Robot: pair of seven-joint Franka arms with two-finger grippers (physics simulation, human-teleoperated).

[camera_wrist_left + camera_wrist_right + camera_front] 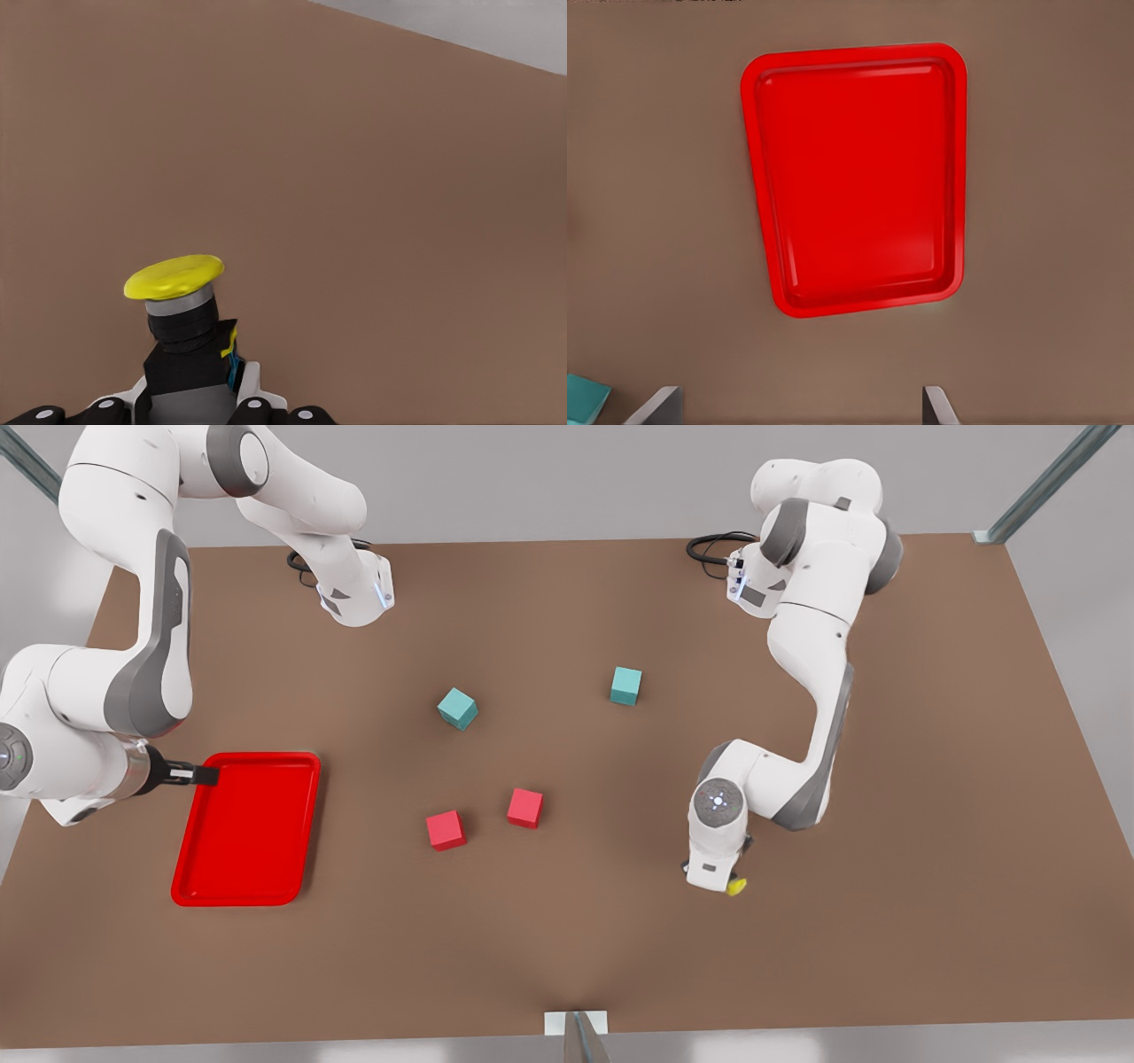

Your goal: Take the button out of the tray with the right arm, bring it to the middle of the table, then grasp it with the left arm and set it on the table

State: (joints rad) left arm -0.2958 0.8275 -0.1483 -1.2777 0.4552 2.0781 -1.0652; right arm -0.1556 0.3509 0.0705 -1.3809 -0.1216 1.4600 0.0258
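Jaws of the left gripper (188, 409) are closed on the dark body of the button (182, 305). Its yellow cap sticks out past the fingers and tilts a bit. In the front view the cap peeks out from under this arm's white hand, just above the brown table (886, 957). I cannot tell if the button touches the table or hangs a little over it. The table around these jaws is bare.

Jaws of the right gripper (190, 774) are spread wide and hold nothing. In the right wrist view its two grey fingertips (657, 407) are far apart. The red tray (757, 177) lies flat on the table out past them, and nothing is in it. In the front view this gripper is at the tray's edge on the front view's left, well apart from the left gripper and the button.

Between the two grippers sit four cubes on the table. Two teal cubes (457, 708) (625, 685) are farther back. Two red cubes (445, 830) (525, 808) are near each other. No cube touches a gripper.
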